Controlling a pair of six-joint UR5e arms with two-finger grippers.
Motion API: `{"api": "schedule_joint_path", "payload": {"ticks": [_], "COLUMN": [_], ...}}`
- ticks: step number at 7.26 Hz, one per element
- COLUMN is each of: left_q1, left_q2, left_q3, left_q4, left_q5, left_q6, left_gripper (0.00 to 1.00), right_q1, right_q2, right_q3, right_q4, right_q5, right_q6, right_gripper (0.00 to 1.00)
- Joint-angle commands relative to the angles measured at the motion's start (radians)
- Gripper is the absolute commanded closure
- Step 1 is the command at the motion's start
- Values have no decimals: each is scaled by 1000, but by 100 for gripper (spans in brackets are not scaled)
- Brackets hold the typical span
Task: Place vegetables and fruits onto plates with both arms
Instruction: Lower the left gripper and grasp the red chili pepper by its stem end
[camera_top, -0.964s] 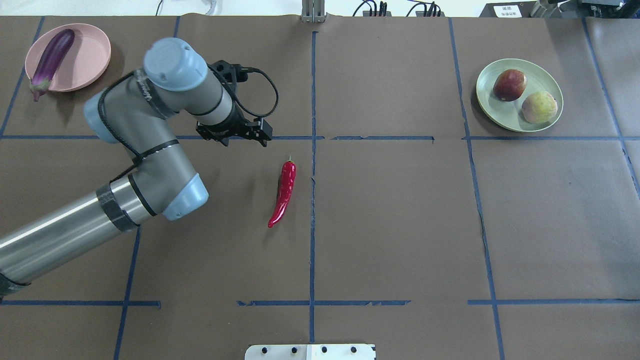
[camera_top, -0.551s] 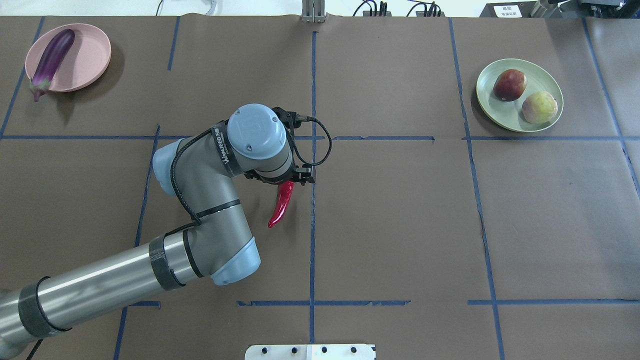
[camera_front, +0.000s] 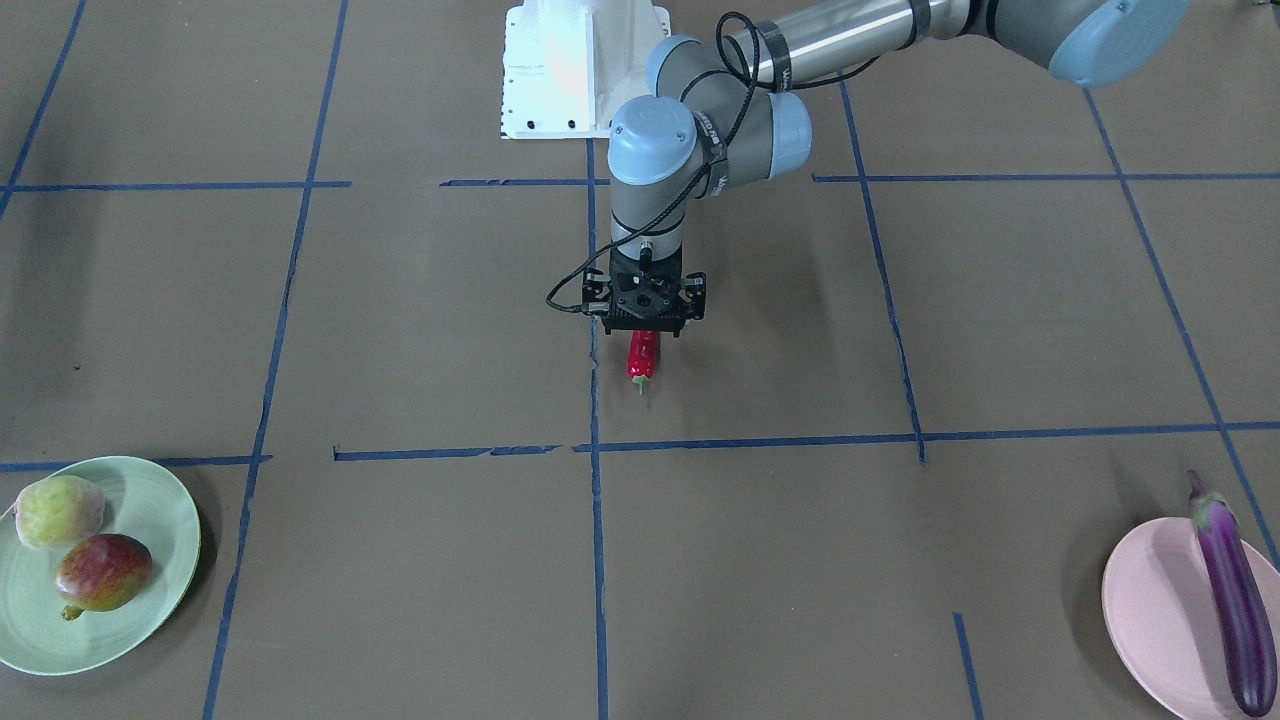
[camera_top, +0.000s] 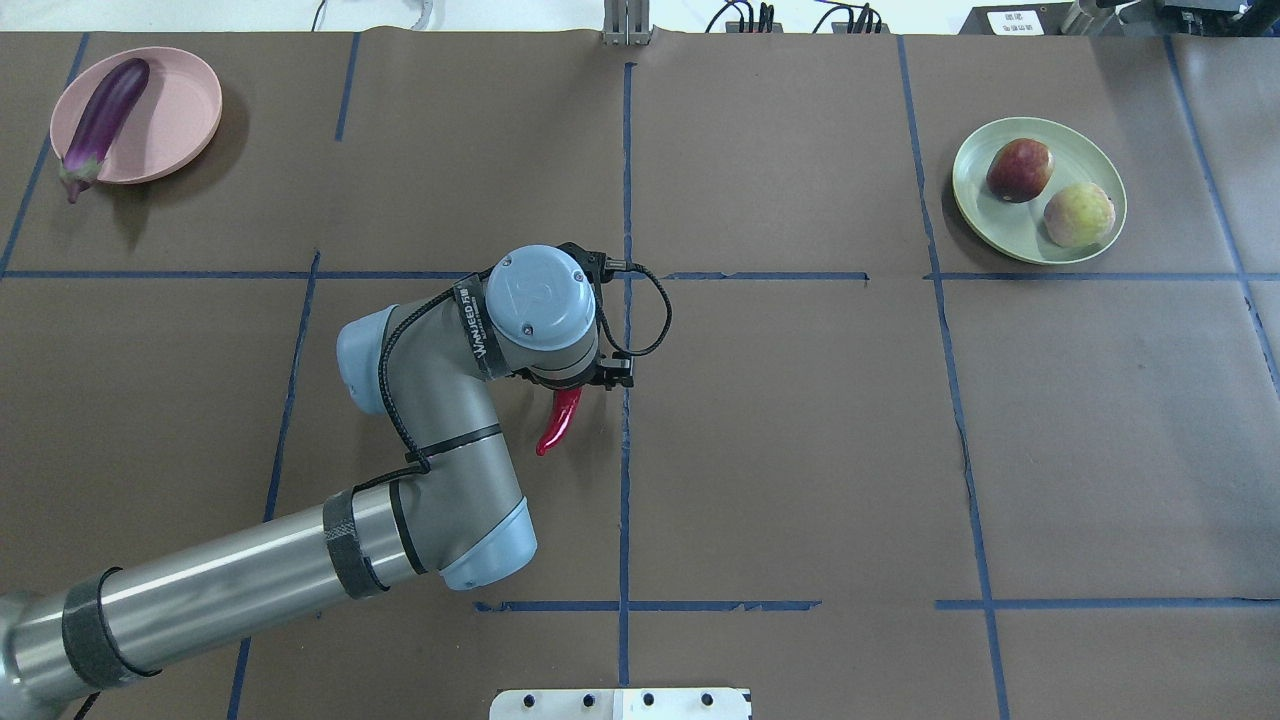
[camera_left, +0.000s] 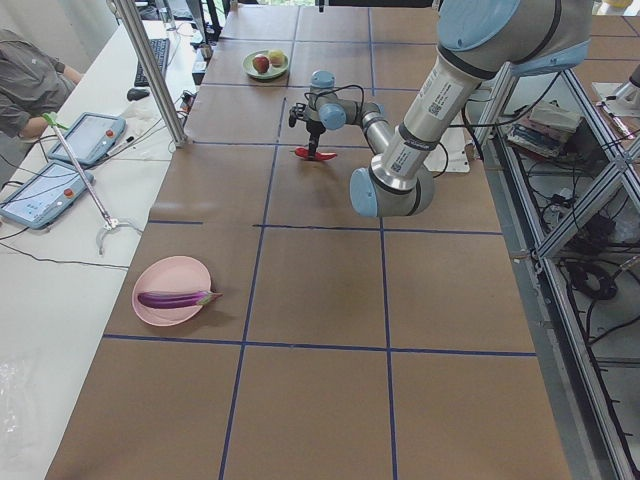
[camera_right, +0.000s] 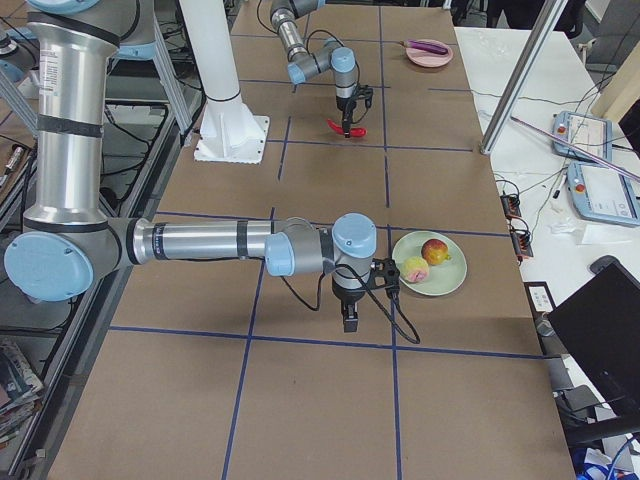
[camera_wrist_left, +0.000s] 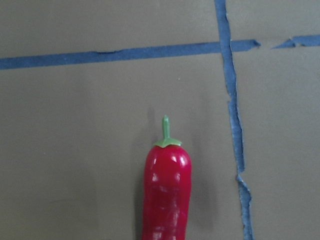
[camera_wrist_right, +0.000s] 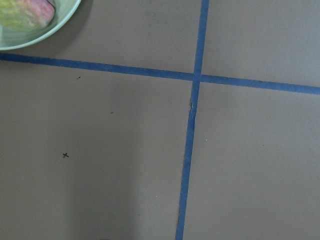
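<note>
The red chili pepper (camera_front: 642, 360) lies on the brown table near the middle, its green stem toward the far side (camera_wrist_left: 165, 132). My left gripper (camera_front: 645, 335) hangs straight down over the chili's middle, open, with its jaws either side of it; in the overhead view the wrist hides the chili's stem half. The purple eggplant (camera_top: 102, 118) lies on the pink plate (camera_top: 185, 100). Both round fruits, the red mottled fruit (camera_top: 1019, 169) and the yellow-green fruit (camera_top: 1078, 214), sit on the mint green plate (camera_top: 1000, 225). My right gripper (camera_right: 348, 318) hangs beside the green plate; I cannot tell whether it is open.
Blue tape lines (camera_top: 625, 480) divide the brown table cover into squares. The white base block (camera_front: 560, 70) stands at the robot's edge. Tablets and cables (camera_left: 60, 165) lie on the white bench past the table's far side.
My left arm has swung from near the pink plate to over the chili and come down onto it. The chili, plates, eggplant and fruits have not moved.
</note>
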Motion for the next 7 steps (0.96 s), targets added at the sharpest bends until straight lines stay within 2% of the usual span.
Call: {"api": "schedule_joint_path", "payload": {"ticks": [1, 2, 3, 5, 7], "left_q1": [2, -4, -13, -83, -320], "left_q2": [-2, -7, -7, -8, 7], "left_q3": [18, 18, 10, -10, 7], "left_q4": [-2, 0, 1, 1, 10], "left_q5": [-1, -1, -1, -26, -207], "left_q6": [-3, -2, 0, 1, 9], "left_gripper": [57, 93, 100, 100, 100], "right_q1": [0, 0, 0, -1, -1], "right_q2": [1, 1, 1, 1, -1], "right_q3": [0, 0, 1, 1, 0], "right_q4": [0, 0, 0, 0, 0], "right_q5": [-2, -2, -2, -1, 1], "right_q6": [0, 0, 0, 0, 0], "right_gripper": [0, 0, 0, 0, 0]}}
